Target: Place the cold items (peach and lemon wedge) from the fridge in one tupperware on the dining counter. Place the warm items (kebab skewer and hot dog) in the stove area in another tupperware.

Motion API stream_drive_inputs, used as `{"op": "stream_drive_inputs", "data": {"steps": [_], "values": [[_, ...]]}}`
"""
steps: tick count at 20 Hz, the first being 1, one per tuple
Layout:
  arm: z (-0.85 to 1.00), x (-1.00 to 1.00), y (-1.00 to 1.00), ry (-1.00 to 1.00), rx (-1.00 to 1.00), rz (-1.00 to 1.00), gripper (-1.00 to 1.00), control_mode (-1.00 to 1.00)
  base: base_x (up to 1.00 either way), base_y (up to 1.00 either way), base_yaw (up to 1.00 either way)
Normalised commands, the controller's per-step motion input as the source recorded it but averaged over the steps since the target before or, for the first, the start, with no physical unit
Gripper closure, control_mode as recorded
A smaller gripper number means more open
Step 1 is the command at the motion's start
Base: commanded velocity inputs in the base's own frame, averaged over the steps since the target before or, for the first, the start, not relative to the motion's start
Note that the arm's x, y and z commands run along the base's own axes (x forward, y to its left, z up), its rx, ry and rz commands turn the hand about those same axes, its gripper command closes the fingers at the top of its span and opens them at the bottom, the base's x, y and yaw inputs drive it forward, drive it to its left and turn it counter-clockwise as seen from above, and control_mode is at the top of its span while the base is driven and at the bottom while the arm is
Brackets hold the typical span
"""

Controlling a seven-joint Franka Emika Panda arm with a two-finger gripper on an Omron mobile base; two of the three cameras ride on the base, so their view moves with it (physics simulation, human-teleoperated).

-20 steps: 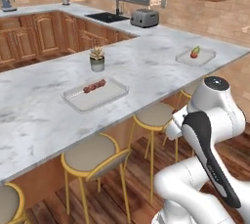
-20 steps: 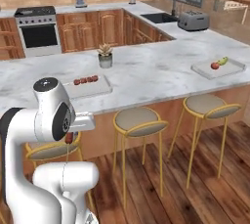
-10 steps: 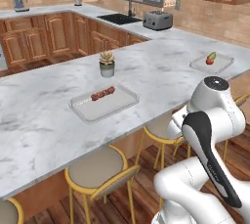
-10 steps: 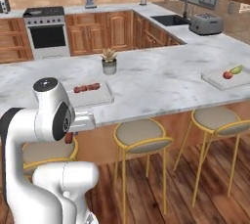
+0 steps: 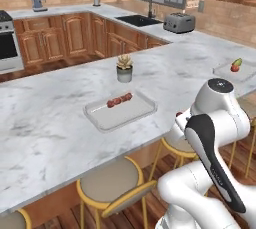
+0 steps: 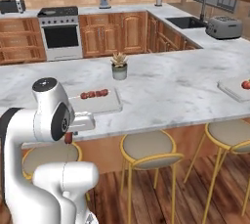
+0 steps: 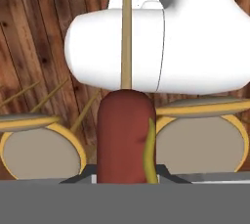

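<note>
In the hand view my gripper [image 7: 126, 178] is shut on the hot dog [image 7: 125, 137], a red-brown sausage with a yellow stripe, held low over the wooden floor and the stools. The hand is tucked against my body below the counter edge, where a bit of the hot dog [image 5: 178, 115] [image 6: 68, 138] shows. The kebab skewer [image 5: 119, 100] [image 6: 94, 93] lies in a clear tupperware [image 5: 131, 117] [image 6: 113, 105] on the marble dining counter. Farther right a second tupperware [image 5: 226, 71] [image 6: 229, 87] holds the peach [image 5: 234, 67] [image 6: 245, 84] and the green-yellow lemon wedge [image 5: 238, 62].
A small potted plant [image 5: 124, 68] [image 6: 118, 65] stands behind the kebab tupperware. Yellow-framed bar stools [image 5: 108, 185] [image 6: 148, 145] line the counter's near side. A toaster [image 5: 179, 22], a sink [image 5: 138, 20] and a stove [image 6: 59, 32] sit on the far counters.
The whole scene has shifted as the base turned left and drove toward the counter, so the kebab tupperware now sits nearer the middle. The gripper has stayed shut on the hot dog.
</note>
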Motion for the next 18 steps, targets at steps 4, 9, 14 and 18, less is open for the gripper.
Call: {"op": "stream_drive_inputs", "data": {"steps": [4, 9, 14, 18], "values": [[0.00, 0.00, 0.00, 0.00, 0.00, 0.00, 1.00, 1.00, 0.00, -0.73, 0.26], [0.28, 0.22, -0.36, 0.01, 0.07, 0.24, 1.00, -1.00, 0.00, 0.00, 0.00], [0.54, 0.77, 0.09, 0.37, -0.05, 0.21, 1.00, -1.00, 0.00, 0.00, 0.00], [0.54, 0.63, 0.01, 0.45, -0.26, 0.40, 1.00, -1.00, 0.00, 0.00, 0.00]]}}
